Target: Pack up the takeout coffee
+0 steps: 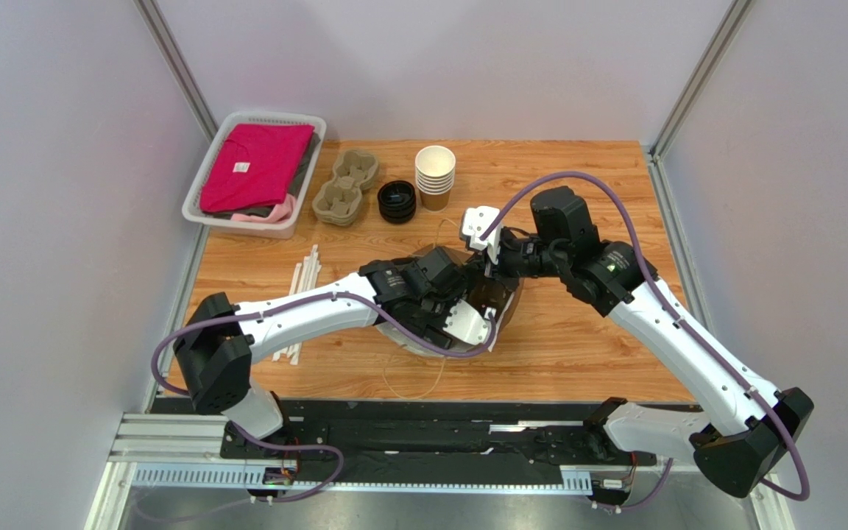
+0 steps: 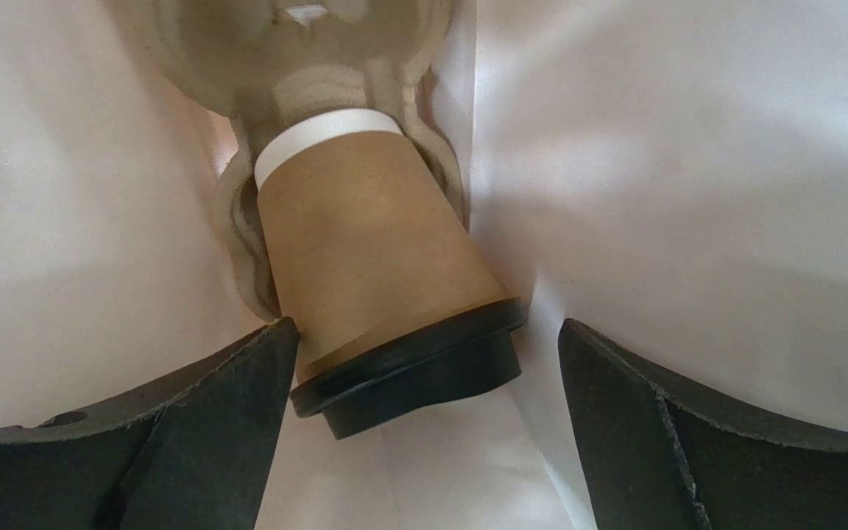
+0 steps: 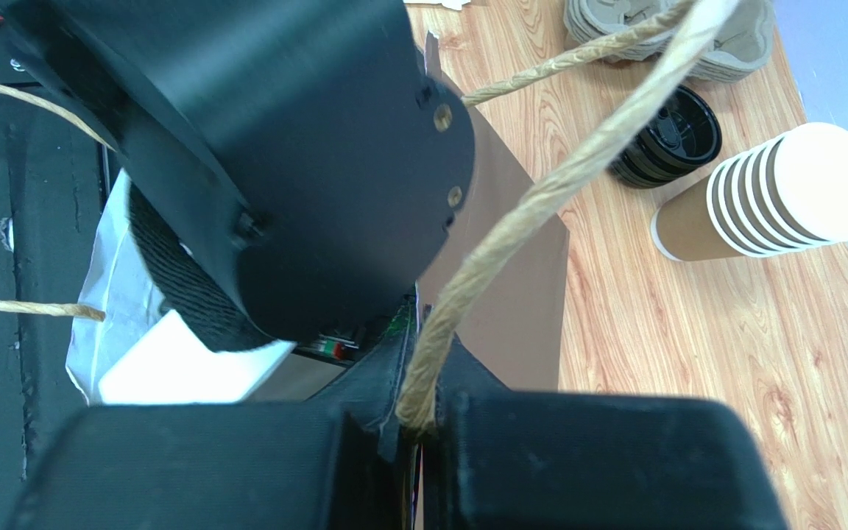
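Wooden table (image 1: 589, 348): basket (image 1: 198, 182), lids (image 1: 398, 202), cups (image 1: 435, 175)

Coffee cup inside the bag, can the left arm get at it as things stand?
Probably yes. The left gripper is inside the bag, open on either side of the coffee cup, with nothing in between. The right gripper pinches the bag's handle, which seems to hold the bag open.

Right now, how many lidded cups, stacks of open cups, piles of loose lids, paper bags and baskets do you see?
lidded cup: 1
stack of open cups: 1
pile of loose lids: 1
paper bag: 1
basket: 1
Total: 5
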You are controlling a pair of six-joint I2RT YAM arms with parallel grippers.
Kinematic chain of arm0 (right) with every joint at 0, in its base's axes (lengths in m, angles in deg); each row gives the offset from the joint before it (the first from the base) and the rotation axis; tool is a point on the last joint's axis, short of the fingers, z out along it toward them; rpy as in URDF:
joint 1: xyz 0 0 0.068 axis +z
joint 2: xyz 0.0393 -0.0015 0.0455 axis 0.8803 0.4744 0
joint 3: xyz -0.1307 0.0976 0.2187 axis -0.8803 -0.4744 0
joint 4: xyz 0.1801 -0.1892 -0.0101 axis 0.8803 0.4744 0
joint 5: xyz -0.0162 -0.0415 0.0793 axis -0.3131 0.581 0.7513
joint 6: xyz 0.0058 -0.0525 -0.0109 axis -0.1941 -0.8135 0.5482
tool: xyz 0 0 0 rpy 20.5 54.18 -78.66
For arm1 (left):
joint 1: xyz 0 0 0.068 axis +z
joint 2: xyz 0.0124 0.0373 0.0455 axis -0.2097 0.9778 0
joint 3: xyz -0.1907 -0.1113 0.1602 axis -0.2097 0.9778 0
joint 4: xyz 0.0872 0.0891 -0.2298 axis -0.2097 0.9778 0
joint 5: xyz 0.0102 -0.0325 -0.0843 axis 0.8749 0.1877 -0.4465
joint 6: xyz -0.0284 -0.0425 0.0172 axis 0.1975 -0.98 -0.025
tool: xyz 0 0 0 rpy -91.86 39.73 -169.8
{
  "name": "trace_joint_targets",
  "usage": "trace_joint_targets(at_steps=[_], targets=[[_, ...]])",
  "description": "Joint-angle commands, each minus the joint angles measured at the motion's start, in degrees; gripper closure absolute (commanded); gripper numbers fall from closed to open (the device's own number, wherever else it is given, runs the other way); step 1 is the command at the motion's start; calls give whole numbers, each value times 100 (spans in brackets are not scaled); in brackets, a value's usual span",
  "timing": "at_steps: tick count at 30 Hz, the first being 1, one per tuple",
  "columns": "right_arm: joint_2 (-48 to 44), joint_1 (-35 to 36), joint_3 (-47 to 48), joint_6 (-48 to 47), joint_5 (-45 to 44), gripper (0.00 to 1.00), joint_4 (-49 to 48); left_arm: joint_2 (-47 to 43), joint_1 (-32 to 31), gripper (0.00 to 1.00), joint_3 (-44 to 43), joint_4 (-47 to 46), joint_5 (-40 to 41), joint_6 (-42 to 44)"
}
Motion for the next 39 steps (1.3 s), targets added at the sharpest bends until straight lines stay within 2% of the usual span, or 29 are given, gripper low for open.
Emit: trace_joint_targets(at_steps=[1, 14, 30, 39], targets=[[1, 28, 118, 69, 239, 100, -207, 158, 75, 4, -211, 53, 249, 109], [273, -43, 417, 113, 485, 100, -22, 334, 295, 3, -159, -359, 531, 381], [581, -166, 724, 157, 722, 100, 48, 405, 611, 30, -132, -404, 364, 513], [757, -166, 742, 104, 363, 100, -92, 150, 620, 46, -317, -27, 92, 522]])
